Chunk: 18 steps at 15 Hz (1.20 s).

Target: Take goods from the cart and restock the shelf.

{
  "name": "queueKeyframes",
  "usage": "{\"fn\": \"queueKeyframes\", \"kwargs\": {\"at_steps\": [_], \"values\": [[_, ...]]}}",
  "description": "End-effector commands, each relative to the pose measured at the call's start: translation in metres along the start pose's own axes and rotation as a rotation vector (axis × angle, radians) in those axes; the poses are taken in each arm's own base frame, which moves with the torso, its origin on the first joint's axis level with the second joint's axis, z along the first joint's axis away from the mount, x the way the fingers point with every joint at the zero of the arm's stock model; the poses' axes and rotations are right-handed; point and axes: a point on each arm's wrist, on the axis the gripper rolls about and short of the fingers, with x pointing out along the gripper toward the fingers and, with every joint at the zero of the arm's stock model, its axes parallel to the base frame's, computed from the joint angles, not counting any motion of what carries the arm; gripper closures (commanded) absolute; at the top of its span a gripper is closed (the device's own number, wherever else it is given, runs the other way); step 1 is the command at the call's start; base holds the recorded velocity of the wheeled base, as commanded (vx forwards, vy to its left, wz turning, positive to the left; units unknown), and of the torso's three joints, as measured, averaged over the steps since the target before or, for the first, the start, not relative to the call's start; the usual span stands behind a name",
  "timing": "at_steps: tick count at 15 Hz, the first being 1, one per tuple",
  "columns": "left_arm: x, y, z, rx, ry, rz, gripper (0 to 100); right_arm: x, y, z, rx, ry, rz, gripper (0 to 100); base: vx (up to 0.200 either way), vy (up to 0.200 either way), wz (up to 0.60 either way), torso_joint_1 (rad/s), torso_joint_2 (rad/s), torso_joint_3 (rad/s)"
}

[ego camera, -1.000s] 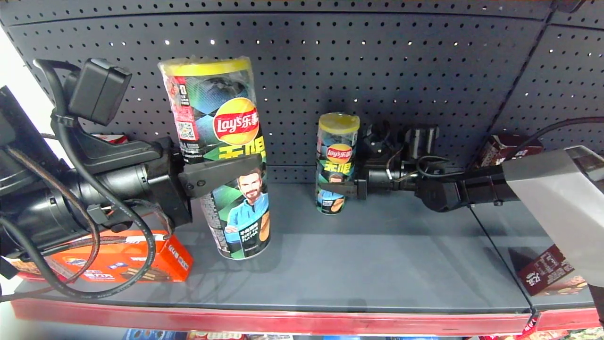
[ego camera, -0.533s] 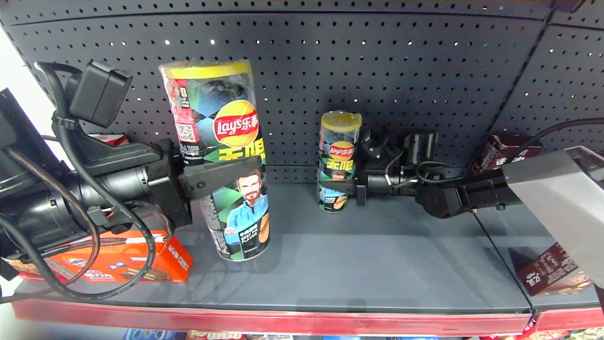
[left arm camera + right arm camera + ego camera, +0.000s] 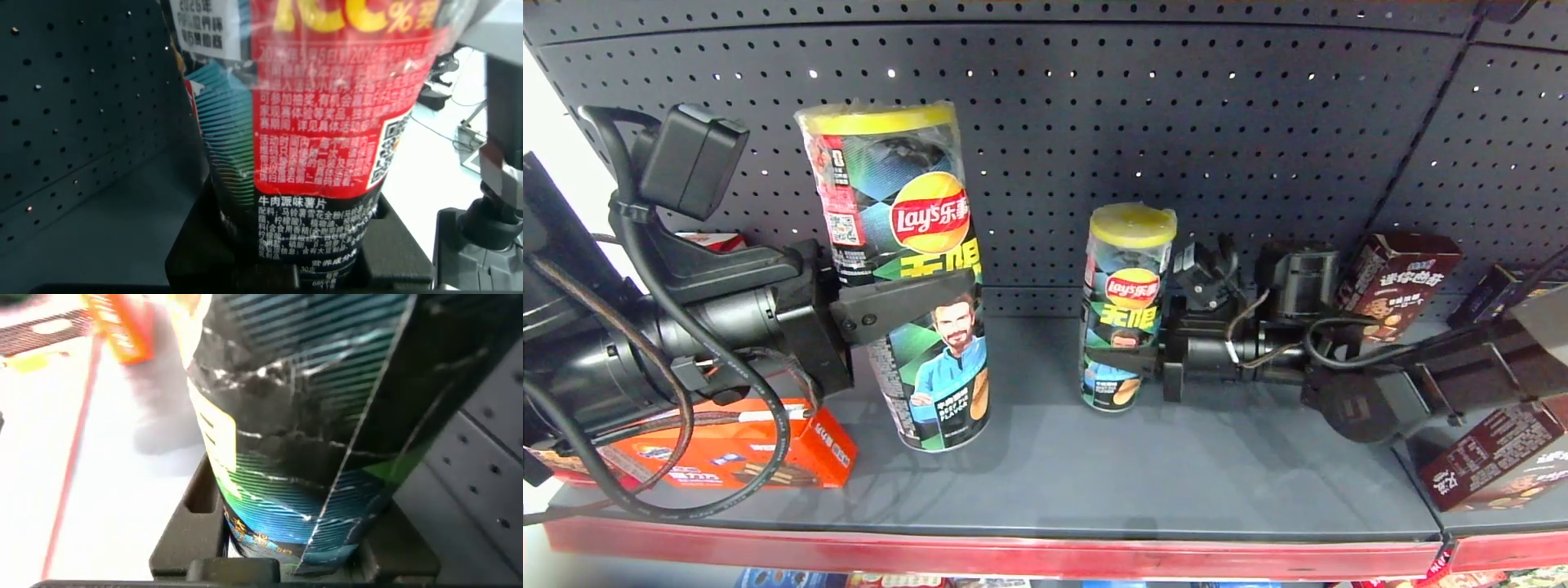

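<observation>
Head view: left gripper (image 3: 919, 309) fingers (image 3: 890, 306) clamp the left chip can (image 3: 894, 204) (slightly tilted). Right gripper (image 3: 1115, 357) fingers grip the right chip can (image 3: 1131, 282), farther back over the shelf (image 3: 1176, 469).

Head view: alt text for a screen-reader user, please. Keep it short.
Two grippers each hold an upright, yellow-lidded chip can at a dark shelf backed by pegboard: the left gripper grips the near can, the right gripper the far can. An orange box lies at the shelf's left, brown boxes at its right.
</observation>
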Motion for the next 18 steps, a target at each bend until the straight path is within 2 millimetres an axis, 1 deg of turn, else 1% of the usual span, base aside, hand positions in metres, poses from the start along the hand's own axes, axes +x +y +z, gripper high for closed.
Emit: {"fn": "queueKeyframes", "kwargs": {"at_steps": [1, 3, 7, 8, 10, 18], "values": [[0.0, 0.0, 0.0, 0.0, -0.001, -0.001, 100, -0.027, 0.046, 0.009, -0.03, -0.029, 0.022, 100, 0.0, 0.0, 0.0, 0.0, 0.0, 0.0], [0.001, 0.0, 0.0, -0.001, 0.0, 0.0, 100, -0.03, 0.064, 0.0, -0.027, -0.021, 0.024, 100, 0.0, 0.0, 0.0, 0.0, 0.0, 0.0], [0.001, 0.0, 0.0, -0.004, 0.002, 0.0, 100, -0.029, 0.075, -0.016, -0.021, -0.011, 0.03, 100, 0.0, 0.0, 0.0, 0.0, 0.0, 0.0], [0.001, 0.001, -0.001, -0.004, 0.003, 0.001, 100, -0.028, 0.076, -0.025, -0.009, 0.002, 0.033, 100, 0.0, 0.0, 0.0, 0.0, 0.0, 0.0], [0.001, 0.001, -0.001, -0.005, 0.004, 0.002, 100, -0.023, 0.074, -0.033, -0.004, 0.008, 0.035, 100, 0.0, 0.0, 0.0, 0.0, 0.0, 0.0], [0.004, 0.004, -0.006, -0.016, 0.018, 0.002, 100, -0.011, 0.071, -0.043, 0.0, 0.015, 0.049, 100, 0.0, 0.0, 0.0, 0.0, 0.0, 0.0]]}}
